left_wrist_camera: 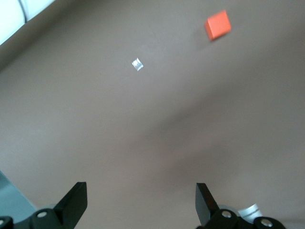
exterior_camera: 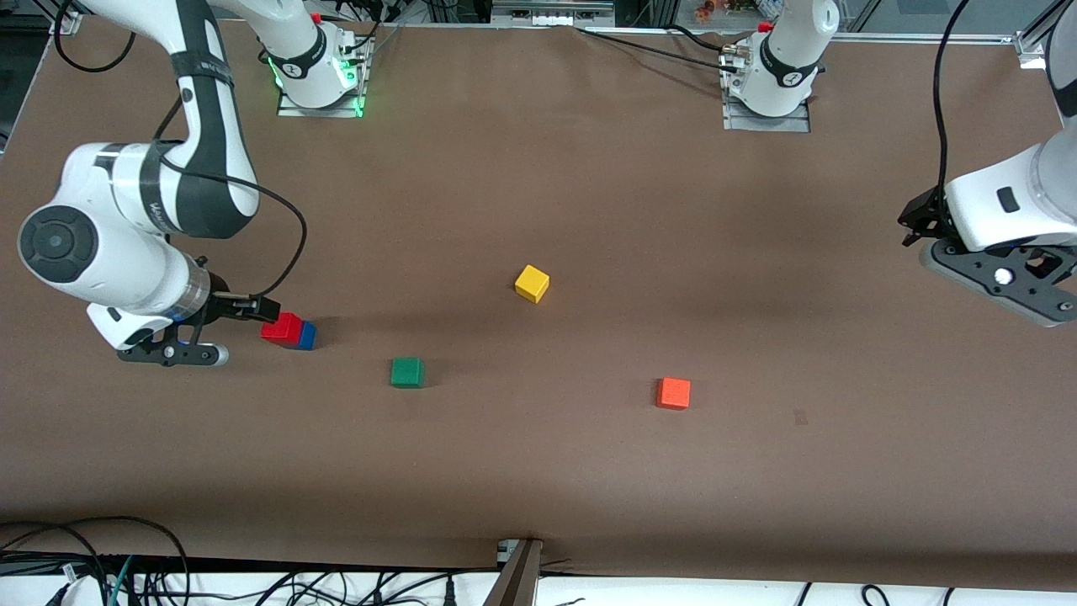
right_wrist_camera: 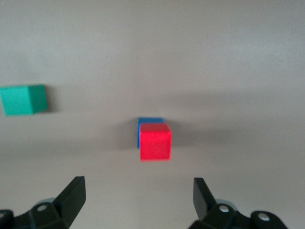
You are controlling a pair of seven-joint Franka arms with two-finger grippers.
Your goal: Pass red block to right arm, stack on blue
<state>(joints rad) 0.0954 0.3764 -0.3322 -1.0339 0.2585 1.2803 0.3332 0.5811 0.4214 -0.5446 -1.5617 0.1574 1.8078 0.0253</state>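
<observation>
In the front view, the red block (exterior_camera: pixel 281 327) sits on top of the blue block (exterior_camera: pixel 305 336) at the left of the frame, a little below mid-height, slightly offset so a strip of blue shows at one edge. The right gripper (exterior_camera: pixel 267 313) hangs just beside the stack at the frame's left, free of the red block; this view does not settle its finger spacing. The left gripper (exterior_camera: pixel 913 223) waits at the right edge, over bare table (exterior_camera: pixel 538 185), holding nothing. A green cube (exterior_camera: pixel 407 372), a yellow cube (exterior_camera: pixel 532 283) and an orange cube (exterior_camera: pixel 673 393) lie apart across the middle.

In the left wrist view, two dark fingertips (left_wrist_camera: pixel 74 202) stand wide apart at the bottom edge, with the orange cube (left_wrist_camera: pixel 218 25) at upper right.

In the right wrist view, fingertips (right_wrist_camera: pixel 71 193) stand spread at the bottom, with nothing between them; the red block (right_wrist_camera: pixel 155 141) sits at centre, the blue block (right_wrist_camera: pixel 150 122) peeking above it.

The red block looks light, rigid and smooth-faced; it is best pinched on two opposite flat sides, near mid-height, since a nudge could slide it off.
</observation>
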